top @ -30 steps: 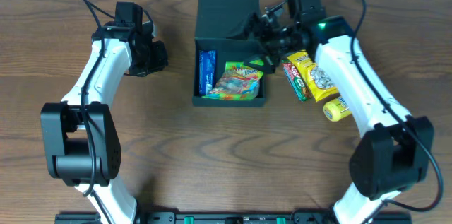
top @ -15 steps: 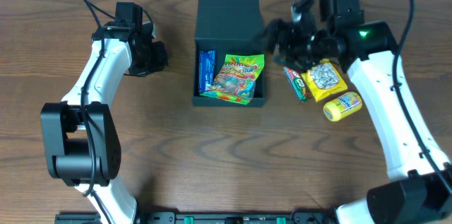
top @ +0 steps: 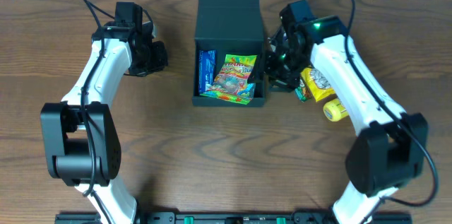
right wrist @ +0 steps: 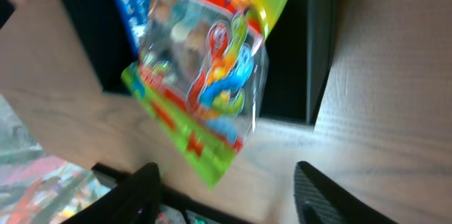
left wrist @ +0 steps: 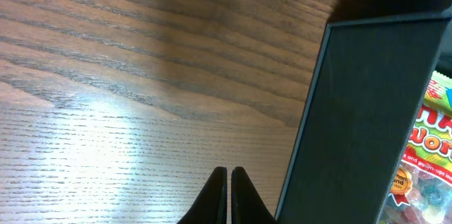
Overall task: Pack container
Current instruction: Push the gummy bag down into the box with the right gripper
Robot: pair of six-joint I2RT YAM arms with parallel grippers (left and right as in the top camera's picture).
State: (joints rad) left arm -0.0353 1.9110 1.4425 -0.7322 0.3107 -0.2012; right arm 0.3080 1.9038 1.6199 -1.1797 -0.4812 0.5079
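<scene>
The black container [top: 198,47] stands open at the table's middle, its flap lid [top: 227,5] lying back. Inside lie a blue packet [top: 206,70] and a colourful gummy packet [top: 232,79]. My right gripper [top: 279,65] is open and empty just outside the container's right wall. In the right wrist view its fingers [right wrist: 140,194] stand wide apart below the gummy packet [right wrist: 205,61] and the container's wall [right wrist: 321,40]. My left gripper [top: 152,58] is shut and empty left of the container. In the left wrist view [left wrist: 229,196] it sits beside the container's wall [left wrist: 360,111].
To the right of the container lie a green and red bar [top: 302,91], a yellow packet [top: 319,83] and a small yellow packet [top: 337,109], partly under my right arm. The table's front is bare wood.
My right gripper swung out to the right over the loose snacks, then came back to the container's right wall. The gummy packet shifted slightly inside. The left arm has not moved.
</scene>
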